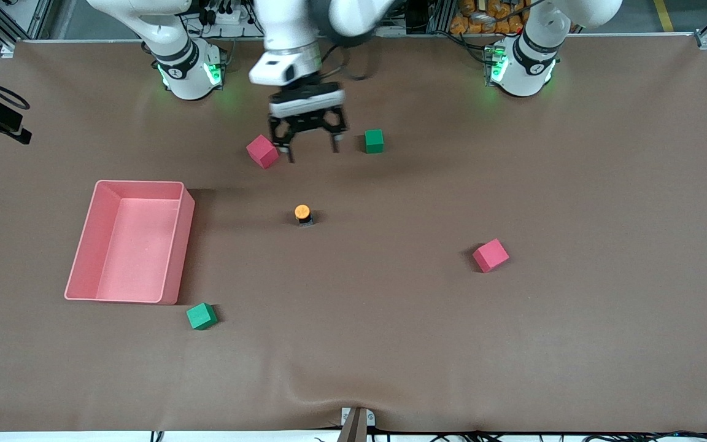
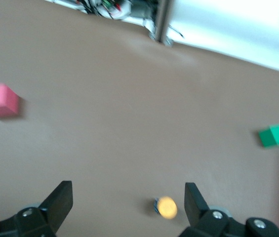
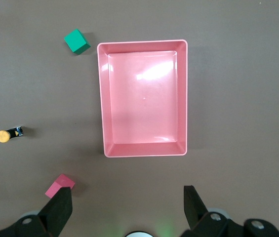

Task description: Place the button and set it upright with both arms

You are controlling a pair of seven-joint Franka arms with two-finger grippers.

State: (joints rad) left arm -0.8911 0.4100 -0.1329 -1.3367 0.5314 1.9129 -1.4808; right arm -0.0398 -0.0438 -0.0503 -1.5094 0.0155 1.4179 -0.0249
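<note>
The button (image 1: pixel 302 213) stands on the brown table mid-way along it, orange cap up. It also shows in the left wrist view (image 2: pixel 166 207) and the right wrist view (image 3: pixel 3 136). My left gripper (image 1: pixel 309 150) is open and empty, over the table between a red cube (image 1: pixel 262 151) and a green cube (image 1: pixel 374 140). In the left wrist view (image 2: pixel 128 202) the button lies between its fingertips, close to one finger (image 2: pixel 193 197), and below them. My right gripper (image 3: pixel 127 207) is open and empty, high over the table by its own base, and is at the left edge of the front view.
A pink tray (image 1: pixel 175 245) lies toward the right arm's end; it is in the middle of the right wrist view (image 3: pixel 101 98). A green cube (image 1: pixel 201 316) sits beside its corner nearest the front camera. A red cube (image 1: pixel 490 255) lies toward the left arm's end.
</note>
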